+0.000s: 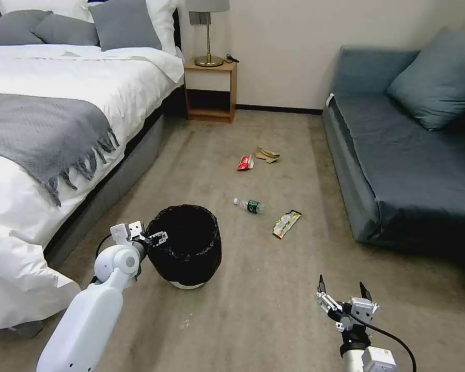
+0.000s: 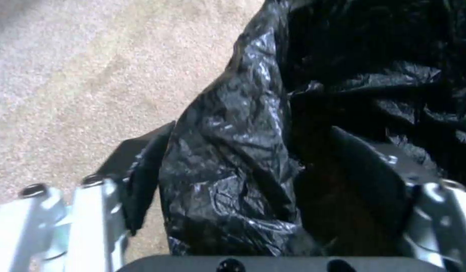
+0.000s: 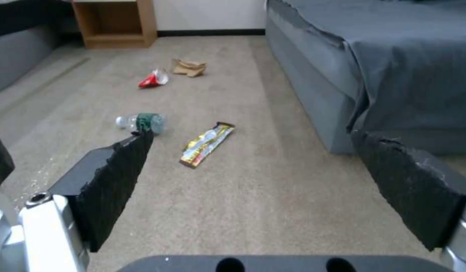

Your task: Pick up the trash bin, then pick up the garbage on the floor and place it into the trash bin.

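Grasping the bin [image 1: 191, 247] on the carpet: left gripper [image 1: 157, 238] straddles its rim, jaws apart. Next move requires closing and lifting. Right gripper [image 1: 343, 295] waits, jaws apart; garbage [image 1: 287, 223] lies beyond.

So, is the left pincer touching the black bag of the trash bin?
Touching. In the left wrist view the left pincer straddles the bin's rim, one finger outside pressed against the black bag of the trash bin.
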